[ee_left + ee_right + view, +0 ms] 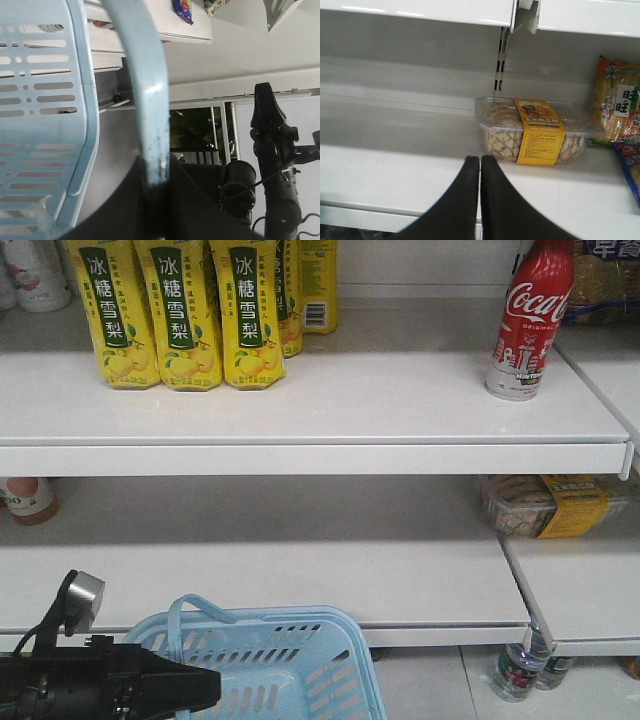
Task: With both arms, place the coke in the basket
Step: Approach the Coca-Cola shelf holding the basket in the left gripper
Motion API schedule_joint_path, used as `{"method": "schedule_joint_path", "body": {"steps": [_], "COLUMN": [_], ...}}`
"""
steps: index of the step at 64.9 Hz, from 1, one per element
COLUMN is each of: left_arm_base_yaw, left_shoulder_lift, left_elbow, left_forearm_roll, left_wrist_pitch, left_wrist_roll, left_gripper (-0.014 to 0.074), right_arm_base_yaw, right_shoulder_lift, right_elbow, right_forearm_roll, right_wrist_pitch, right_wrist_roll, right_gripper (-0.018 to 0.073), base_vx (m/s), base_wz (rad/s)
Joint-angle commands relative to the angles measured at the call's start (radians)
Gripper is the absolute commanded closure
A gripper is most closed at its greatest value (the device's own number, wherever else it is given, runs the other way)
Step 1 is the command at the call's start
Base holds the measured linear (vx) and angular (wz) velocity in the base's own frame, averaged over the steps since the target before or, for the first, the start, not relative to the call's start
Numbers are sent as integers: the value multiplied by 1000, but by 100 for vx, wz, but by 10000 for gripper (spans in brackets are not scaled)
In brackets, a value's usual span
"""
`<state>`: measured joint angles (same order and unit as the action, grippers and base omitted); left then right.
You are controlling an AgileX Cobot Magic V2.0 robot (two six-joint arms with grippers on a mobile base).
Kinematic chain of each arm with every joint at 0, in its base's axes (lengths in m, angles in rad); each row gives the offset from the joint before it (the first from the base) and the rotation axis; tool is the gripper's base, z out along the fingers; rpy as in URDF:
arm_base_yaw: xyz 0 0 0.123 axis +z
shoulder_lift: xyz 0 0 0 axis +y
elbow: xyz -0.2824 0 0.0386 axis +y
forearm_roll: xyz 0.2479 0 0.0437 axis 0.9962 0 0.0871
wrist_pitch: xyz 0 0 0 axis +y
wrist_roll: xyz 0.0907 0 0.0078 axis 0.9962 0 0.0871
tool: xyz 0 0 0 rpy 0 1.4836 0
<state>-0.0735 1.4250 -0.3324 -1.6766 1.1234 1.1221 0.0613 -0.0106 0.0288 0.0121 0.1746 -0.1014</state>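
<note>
The coke (528, 315), red with white script and a silver base, stands upright at the right end of the top shelf. The light blue basket (270, 665) sits low in front of the bottom shelf. My left gripper (210, 685) reaches in from the lower left. In the left wrist view its jaws (154, 167) are shut on the basket handle (145, 75), with the slotted basket wall (45, 125) to the left. My right gripper (480, 159) is shut and empty, facing the lower shelf in front of a cookie box (535, 132). It is far below the coke.
Several yellow pear-drink bottles (180, 310) stand at the top shelf's left. The clear cookie box (545, 505) lies on the lower right shelf, with snack packs (617, 100) beside it. Water bottles (520, 670) stand on the floor at right. A small bottle (28, 498) sits at the far left.
</note>
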Motion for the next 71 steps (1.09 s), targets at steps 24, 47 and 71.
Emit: {"method": "schedule_joint_path", "body": {"steps": [24,47,71], "left_arm_base_yaw": [-4,-4,-4], "left_shoulder_lift": [-26,-26,-26], "left_elbow": [-14,-14,-14], "left_forearm_roll": [-107,-107,-107], "left_wrist_pitch": [93,93,93], "left_wrist_roll": [13,13,13], "left_gripper": [603,603,603], "right_arm_base_yaw": [0,0,0], "right_shoulder_lift": [-13,-13,-13], "right_elbow": [7,7,7], "right_forearm_roll": [-3,-3,-3], "right_wrist_pitch": [-74,-74,-74], "right_wrist_roll": [-5,-5,-5], "right_gripper": [561,561,561], "base_vx": [1,0,0], "base_wz": [0,1,1]}}
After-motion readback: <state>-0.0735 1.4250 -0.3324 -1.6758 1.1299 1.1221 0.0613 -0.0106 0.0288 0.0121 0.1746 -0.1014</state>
